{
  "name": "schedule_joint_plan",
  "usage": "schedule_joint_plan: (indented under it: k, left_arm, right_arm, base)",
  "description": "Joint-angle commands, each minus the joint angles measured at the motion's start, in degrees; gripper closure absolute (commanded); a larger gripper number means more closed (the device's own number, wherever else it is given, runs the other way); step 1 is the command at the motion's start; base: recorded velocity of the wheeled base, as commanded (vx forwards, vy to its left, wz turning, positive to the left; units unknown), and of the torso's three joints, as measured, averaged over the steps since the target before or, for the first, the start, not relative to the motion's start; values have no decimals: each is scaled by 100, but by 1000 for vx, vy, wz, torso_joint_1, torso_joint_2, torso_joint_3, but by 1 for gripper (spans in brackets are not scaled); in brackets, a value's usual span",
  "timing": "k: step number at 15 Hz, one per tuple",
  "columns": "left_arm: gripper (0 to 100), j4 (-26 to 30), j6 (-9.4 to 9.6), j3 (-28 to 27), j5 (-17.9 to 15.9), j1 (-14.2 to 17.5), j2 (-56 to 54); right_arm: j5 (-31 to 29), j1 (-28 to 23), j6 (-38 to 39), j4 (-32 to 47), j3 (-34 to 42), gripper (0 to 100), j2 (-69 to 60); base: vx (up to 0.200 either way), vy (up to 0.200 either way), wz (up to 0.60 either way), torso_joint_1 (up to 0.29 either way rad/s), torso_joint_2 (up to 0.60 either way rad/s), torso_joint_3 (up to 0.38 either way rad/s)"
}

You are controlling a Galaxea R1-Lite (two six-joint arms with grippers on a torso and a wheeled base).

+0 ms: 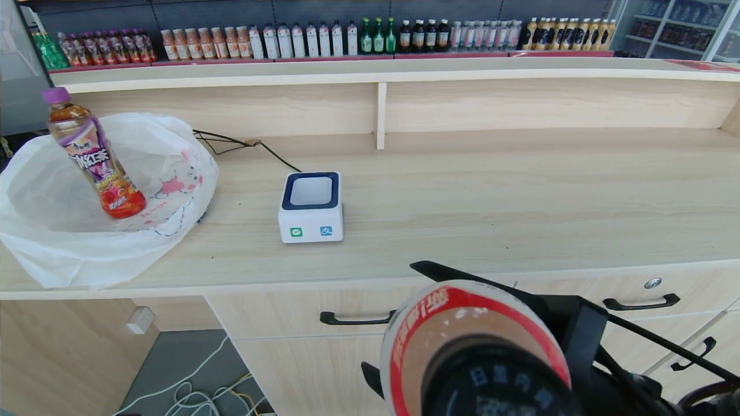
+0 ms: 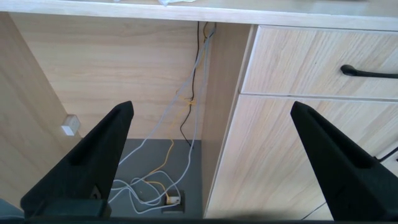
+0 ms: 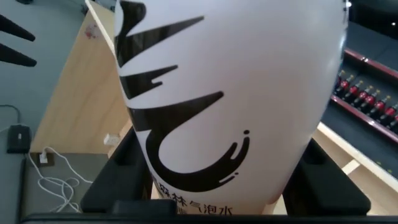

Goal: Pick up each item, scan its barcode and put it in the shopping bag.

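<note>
From the head camera, the desk [image 1: 520, 202] carries two things. The shopping bag [image 1: 52, 242], white and crumpled open, sits at its left end, spilling slightly over the front edge. The scanner [image 1: 311, 208], a small white box with a dark-framed window on top, stands toward the middle, nearer the front edge than the back. A thin black cable [image 1: 231, 141] trails along the desk's back edge behind it.

Inside the bag a tea bottle [image 1: 95, 159] with a purple cap stands tilted, its cap leaning toward the left end. I see nothing else in the bag.

The drink container [image 1: 474, 346] is off the desk, held out in front of the front edge, right of the scanner, end-on to the head camera with a red ring showing. The right wrist camera adds what that angle hides. The container's side [image 3: 230, 81] is white with black brush strokes, and the right gripper [image 3: 224, 186] has its black fingers [image 3: 118, 168] clamped against it from both sides.

The left wrist camera looks under the desk. The left gripper [image 2: 211, 109] hangs there with its fingers [image 2: 93, 162] spread wide and nothing between them. It faces the drawer fronts [image 2: 311, 62] and a recess where loose floor cables [image 2: 155, 183] lie tangled.

Behind the desk a shelf of bottled drinks [image 1: 347, 37] runs along the wall.
</note>
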Motion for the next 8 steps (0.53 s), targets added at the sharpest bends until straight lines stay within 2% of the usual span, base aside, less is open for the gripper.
schedule_joint_plan:
  k: [1,4,8]
  left_arm:
    - [0,2,2,0,0,-2,-1]
    - [0,-7,2,0,0,-2,-1]
    - [0,2,2,0,0,-2,-1]
  right_arm:
    - [13,11,-211,-8,-2,100,222]
    - [13,20,-633,-8,-2,100,240]
    - [13,46,-1758,-8,165,100,249]
  base:
    - [0,0,0,0,0,0]
    - [0,0,0,0,0,0]
    - [0,0,0,0,0,0]
